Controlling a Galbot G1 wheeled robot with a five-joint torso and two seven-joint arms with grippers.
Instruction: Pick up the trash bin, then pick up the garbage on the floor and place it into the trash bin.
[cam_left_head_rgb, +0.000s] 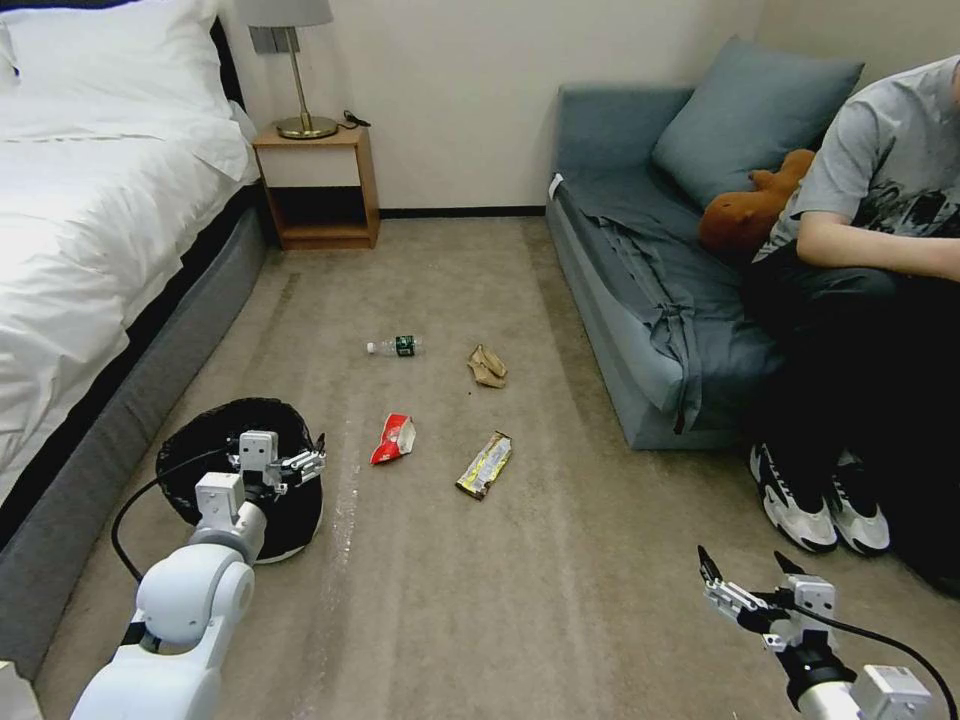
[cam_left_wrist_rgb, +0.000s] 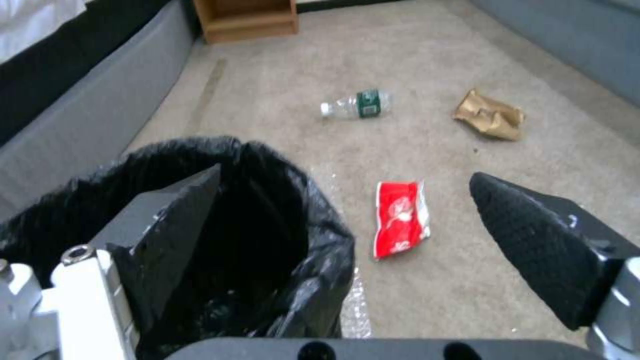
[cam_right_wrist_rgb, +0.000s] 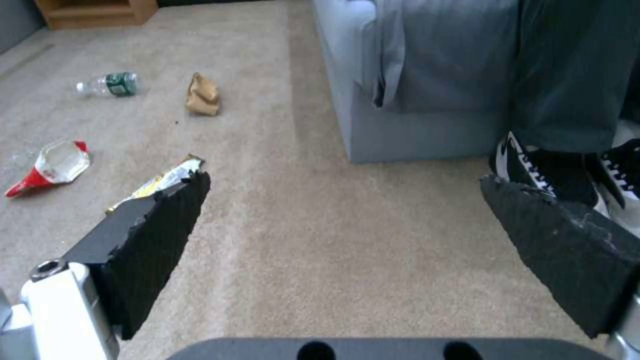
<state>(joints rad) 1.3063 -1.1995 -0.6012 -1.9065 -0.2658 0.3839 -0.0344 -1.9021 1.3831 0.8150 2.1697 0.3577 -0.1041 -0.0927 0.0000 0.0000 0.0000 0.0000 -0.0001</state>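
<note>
Four garbage pieces lie on the carpet beyond the trash bin, none inside it. Your left pincer straddles the bin's rim, spread wide, gripping nothing; your right pincer hovers open, well apart from the bin.

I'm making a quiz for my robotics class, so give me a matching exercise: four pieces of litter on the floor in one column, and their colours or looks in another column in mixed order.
Things:
1. bottle
2. crumpled paper
3. snack packet
4. long wrapper

Looks:
A. red and white
B. clear with a green label
C. yellow and silver, stretched out flat
D. plain brown, scrunched

Pairs: 1-B, 2-D, 3-A, 4-C
</note>
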